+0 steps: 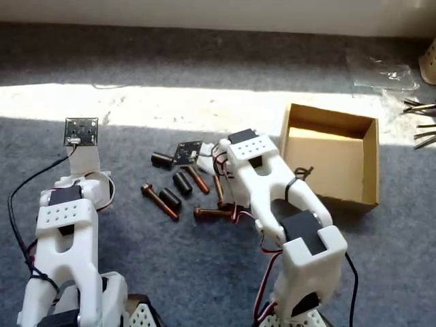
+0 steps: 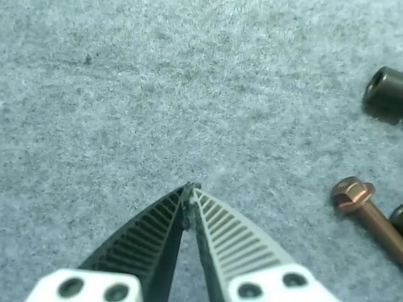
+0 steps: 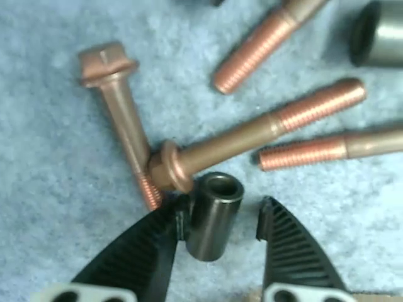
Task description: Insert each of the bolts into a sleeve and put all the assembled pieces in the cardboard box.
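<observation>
Several copper bolts and four dark sleeves lie scattered on the grey carpet in the middle of the high view, among them a bolt (image 1: 160, 202) and a sleeve (image 1: 182, 182). The cardboard box (image 1: 371, 160) stands open to their right. My right gripper (image 3: 221, 207) is open astride a dark sleeve (image 3: 214, 217) that lies against a bolt head (image 3: 167, 168); one finger (image 3: 160, 242) touches the sleeve, the other stands off it. In the high view this gripper (image 1: 201, 158) hangs over the pile. My left gripper (image 2: 191, 189) is shut over bare carpet, left of the pile (image 1: 82, 136).
More bolts (image 3: 119, 107) (image 3: 271, 41) (image 3: 327, 148) and a second sleeve (image 3: 378, 34) crowd around the right gripper. A bolt (image 2: 362, 207) and a sleeve (image 2: 385, 88) lie beside the left one. Plastic bags (image 1: 385, 71) lie behind the box.
</observation>
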Controlling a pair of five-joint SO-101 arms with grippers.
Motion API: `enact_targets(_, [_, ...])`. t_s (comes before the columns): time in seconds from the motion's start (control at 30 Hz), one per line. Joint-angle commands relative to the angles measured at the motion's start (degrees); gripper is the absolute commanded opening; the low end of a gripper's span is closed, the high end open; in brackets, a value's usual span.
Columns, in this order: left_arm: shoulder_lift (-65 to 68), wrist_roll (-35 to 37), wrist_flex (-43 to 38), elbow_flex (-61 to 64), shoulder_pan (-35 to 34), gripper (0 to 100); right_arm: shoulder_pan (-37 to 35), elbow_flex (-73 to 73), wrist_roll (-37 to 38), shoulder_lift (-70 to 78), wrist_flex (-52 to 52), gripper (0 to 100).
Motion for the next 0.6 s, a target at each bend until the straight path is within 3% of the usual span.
enact_targets(0.0, [-0.1,0.4,-0.9,-0.3,1.4,1,-0.7,0.4,-8.5,0.0,-5.3,4.6])
enact_targets(0.1, [-0.1,0.4,-0.9,-0.3,1.4,1,-0.7,0.4,-11.4,0.0,-7.1,1.9])
enact_targets(0.57, [0.0,0.4,-0.9,-0.3,1.4,1,-0.4,2.3,-11.9,-0.5,-6.9,1.1])
